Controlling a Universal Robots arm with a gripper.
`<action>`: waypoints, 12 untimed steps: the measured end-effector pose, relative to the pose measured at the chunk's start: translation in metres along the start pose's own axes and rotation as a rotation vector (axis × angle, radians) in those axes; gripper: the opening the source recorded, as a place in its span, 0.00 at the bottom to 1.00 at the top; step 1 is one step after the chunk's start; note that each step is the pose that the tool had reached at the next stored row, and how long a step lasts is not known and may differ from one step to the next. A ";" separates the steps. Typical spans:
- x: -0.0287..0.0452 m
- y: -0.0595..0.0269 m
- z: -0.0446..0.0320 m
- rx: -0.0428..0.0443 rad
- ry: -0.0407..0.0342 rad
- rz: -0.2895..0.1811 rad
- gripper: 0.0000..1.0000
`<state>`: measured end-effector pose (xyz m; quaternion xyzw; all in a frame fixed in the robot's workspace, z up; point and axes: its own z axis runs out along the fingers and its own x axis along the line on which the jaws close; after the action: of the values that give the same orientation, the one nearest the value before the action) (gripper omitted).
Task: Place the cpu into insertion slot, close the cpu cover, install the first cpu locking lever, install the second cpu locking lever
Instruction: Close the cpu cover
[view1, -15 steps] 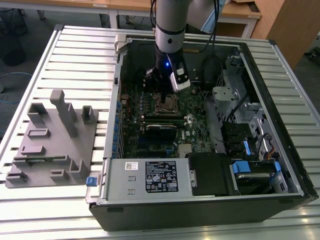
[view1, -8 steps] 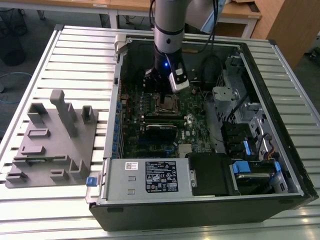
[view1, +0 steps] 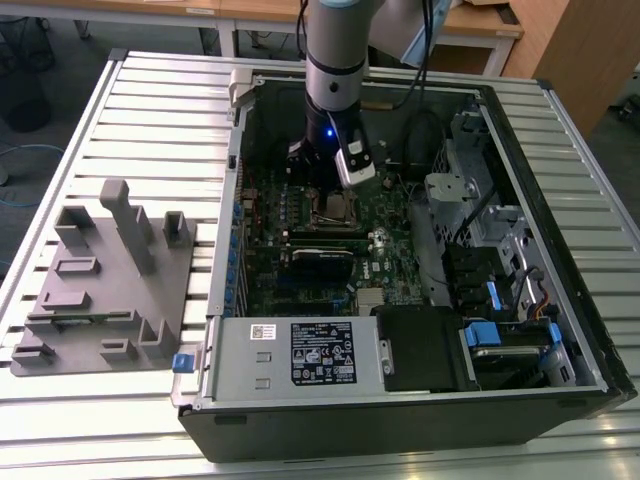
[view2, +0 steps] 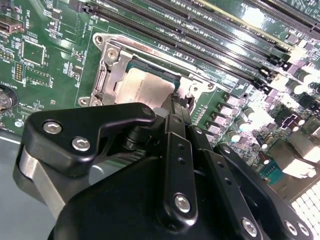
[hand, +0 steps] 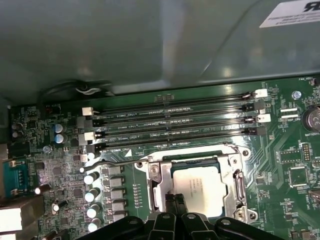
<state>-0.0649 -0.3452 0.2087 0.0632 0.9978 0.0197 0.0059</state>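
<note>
The cpu (hand: 196, 182) lies flat in the insertion slot (hand: 192, 154), its dull metal top showing through the window of the cpu cover (hand: 235, 186). The cover lies down over the chip in both wrist views, cpu (view2: 142, 87) and cover (view2: 107, 75). A thin wire locking lever (hand: 112, 163) sticks out sideways from the socket's corner. My gripper (hand: 174, 199) stands right at the cover's edge with its fingers pressed together and nothing between them. In the exterior view the gripper (view1: 328, 192) hangs inside the open computer case just above the socket (view1: 337, 208).
Long black memory slots (hand: 175, 122) run along one side of the socket, and a row of capacitors (hand: 92, 192) stands on another. A black card (view1: 320, 255), power supply (view1: 300, 350) and drive bays (view1: 500, 300) crowd the case. A grey fixture (view1: 105, 280) sits on the table at the exterior view's left.
</note>
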 end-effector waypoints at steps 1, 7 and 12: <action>0.0007 -0.0001 0.0001 -0.0001 0.0000 0.000 0.10; 0.0061 -0.0009 0.0025 0.0000 0.0000 0.000 0.10; 0.0078 -0.0013 0.0069 -0.0002 -0.0001 0.000 0.10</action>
<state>-0.0726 -0.3452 0.2017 0.0631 0.9978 0.0198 0.0060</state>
